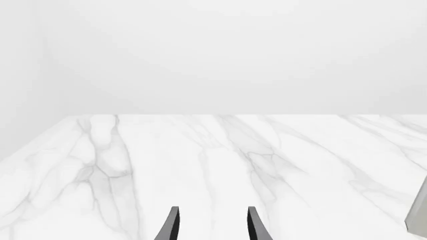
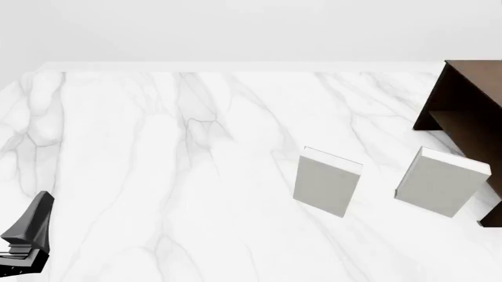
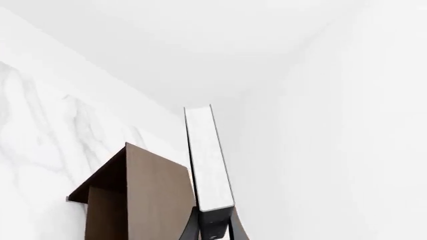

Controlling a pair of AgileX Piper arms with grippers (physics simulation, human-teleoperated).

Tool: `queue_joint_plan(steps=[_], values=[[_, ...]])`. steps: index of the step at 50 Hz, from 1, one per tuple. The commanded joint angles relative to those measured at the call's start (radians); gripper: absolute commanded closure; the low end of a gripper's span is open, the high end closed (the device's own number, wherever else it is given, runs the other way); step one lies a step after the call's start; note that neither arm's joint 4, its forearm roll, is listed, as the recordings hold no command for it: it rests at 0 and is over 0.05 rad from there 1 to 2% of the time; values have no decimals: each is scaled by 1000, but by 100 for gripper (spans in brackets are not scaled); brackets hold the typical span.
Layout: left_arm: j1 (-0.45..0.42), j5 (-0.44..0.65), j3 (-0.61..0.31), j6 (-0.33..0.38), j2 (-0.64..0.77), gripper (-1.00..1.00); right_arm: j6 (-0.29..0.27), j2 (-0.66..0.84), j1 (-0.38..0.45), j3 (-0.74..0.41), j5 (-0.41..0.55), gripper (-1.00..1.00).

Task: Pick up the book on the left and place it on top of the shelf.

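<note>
Aloft, right tool clamped on the book, beside the shelf; left tool agape.

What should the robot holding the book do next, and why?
Probably carry the book over the shelf and lower it onto the top. The right gripper is shut on the book's end, and in the right wrist view the shelf shows beside it, not yet under it.
</note>
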Motion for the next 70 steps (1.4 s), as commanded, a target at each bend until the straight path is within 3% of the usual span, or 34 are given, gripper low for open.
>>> queue_joint_plan(steps=[1, 55, 70], values=[[0, 0, 0, 0, 0, -100, -15, 18, -33, -14, -31, 100], [0, 0, 0, 0, 0, -100, -80, 150, -133, -106, -69, 100], [0, 0, 0, 0, 0, -100, -93, 210, -169, -111, -118, 100]])
